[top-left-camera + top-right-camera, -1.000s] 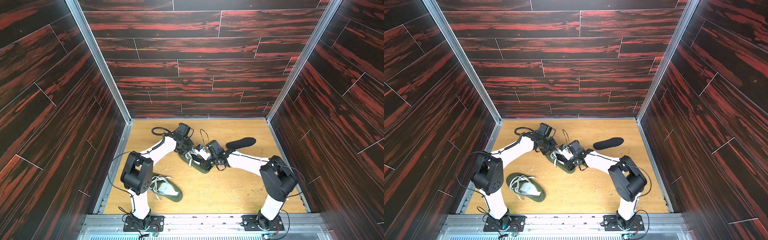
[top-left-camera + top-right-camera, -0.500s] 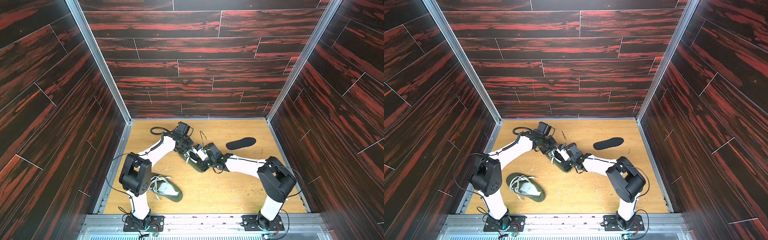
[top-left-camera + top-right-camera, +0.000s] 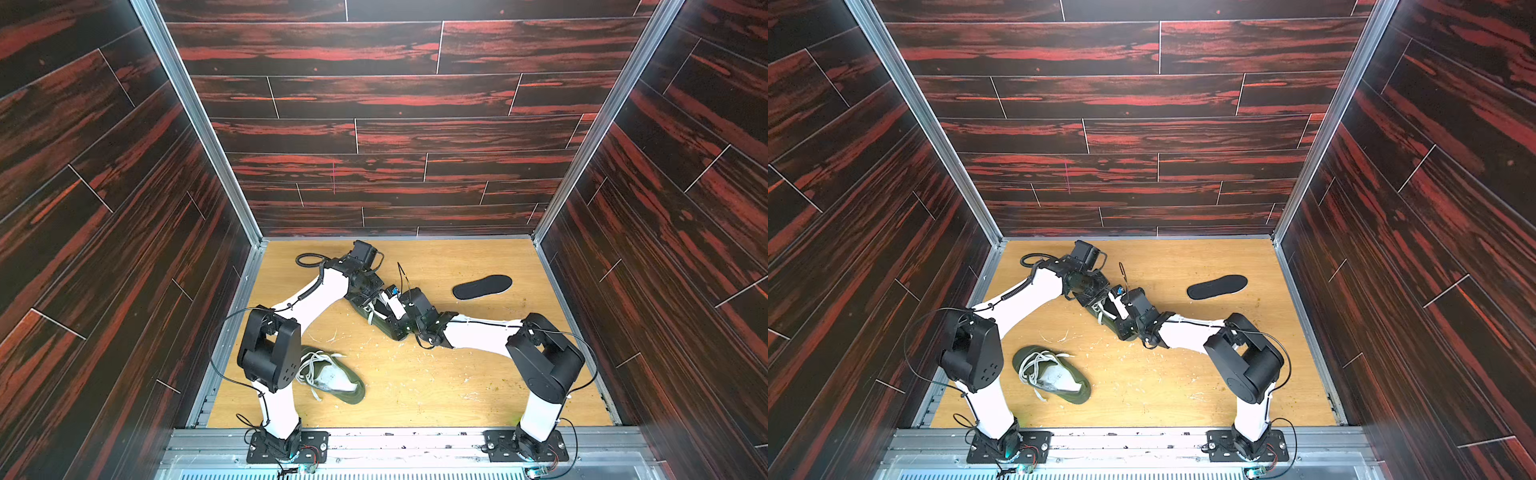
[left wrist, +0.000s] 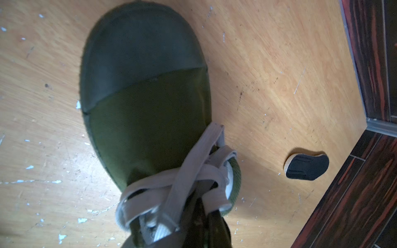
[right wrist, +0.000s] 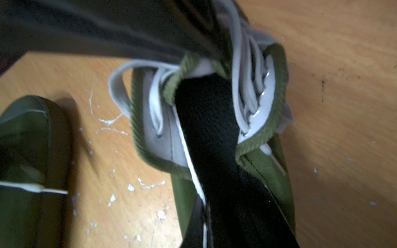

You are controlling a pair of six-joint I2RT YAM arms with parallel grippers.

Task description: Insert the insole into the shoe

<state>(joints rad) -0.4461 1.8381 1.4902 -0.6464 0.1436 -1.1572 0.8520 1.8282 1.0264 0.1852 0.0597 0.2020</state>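
Black insole (image 5: 210,128) sits partway inside the green shoe (image 5: 272,171). The right end effector (image 3: 392,318) is clamped on the insole, and the left end effector (image 3: 375,302) pinches the shoe's opening edge.

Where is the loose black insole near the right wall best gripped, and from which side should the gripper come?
Probably at its end toward the right wall, coming from above and tilted inward. The loose insole lies flat and thin on the floor, lengthwise across the cell, so a finger must slide under that free end.
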